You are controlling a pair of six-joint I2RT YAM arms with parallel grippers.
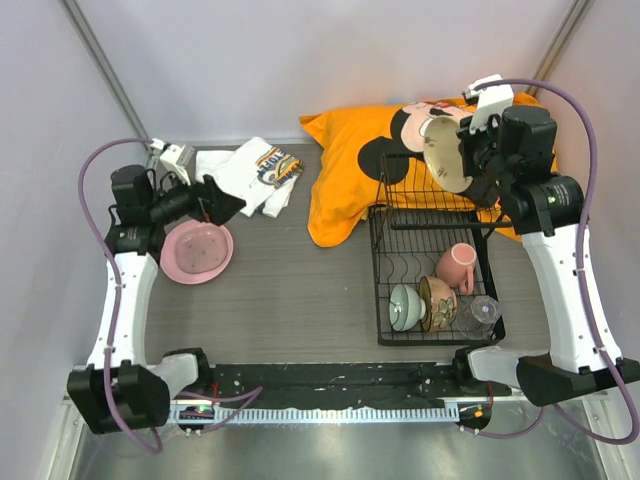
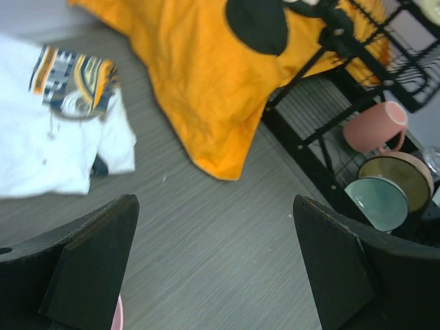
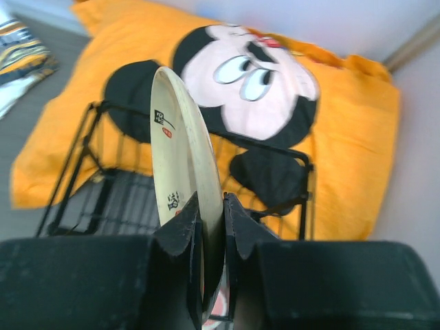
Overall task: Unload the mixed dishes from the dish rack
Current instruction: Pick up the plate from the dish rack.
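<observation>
Top external: right claw [image 1: 468, 152] clamped on the tan speckled plate [image 1: 443, 150] above the dish rack [image 1: 432, 238], orange cloth [image 1: 340, 190] behind; left claw [image 1: 226, 205] gapes empty beside the pink plate [image 1: 197, 254].

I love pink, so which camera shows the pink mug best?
The top camera. The mug shows whole and sharp there, sitting in the rack beside a brown bowl. The left wrist camera catches the mug too, but blurry and far to the side. The right wrist camera shows only a sliver of it.
</observation>
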